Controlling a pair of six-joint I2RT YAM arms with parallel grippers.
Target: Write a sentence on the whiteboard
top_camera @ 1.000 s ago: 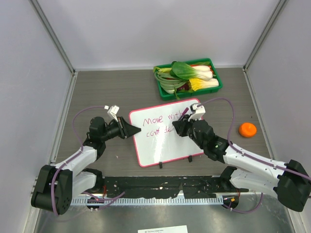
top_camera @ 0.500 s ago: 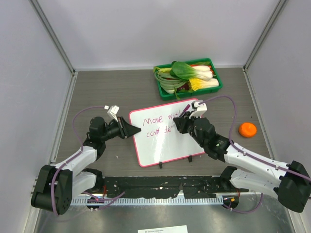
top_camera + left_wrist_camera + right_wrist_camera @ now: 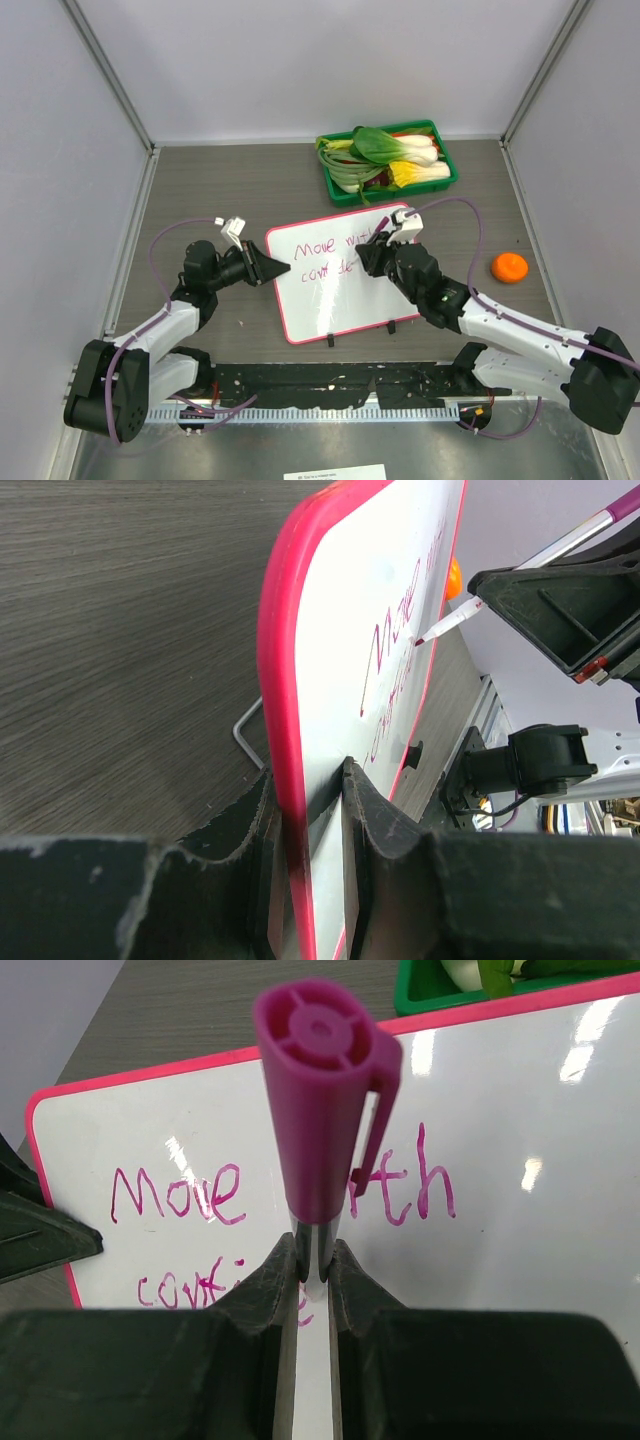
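Pink-framed whiteboard [image 3: 345, 600] wedged between left fingers [image 3: 382, 825] (marker [image 3: 318, 1110] between right fingers [image 3: 277, 1300]).

- The top camera hangs high over the near edge, looking down and forward, wide enough for the whole table [image 3: 220, 180] and whiteboard [image 3: 330, 298].
- The left wrist camera sits close, sighting edge-on along the board's pink frame, seemingly rightward, toward the marker [image 3: 455, 615].
- The right wrist camera peers down the marker onto the writing [image 3: 175, 1195], which all three share.
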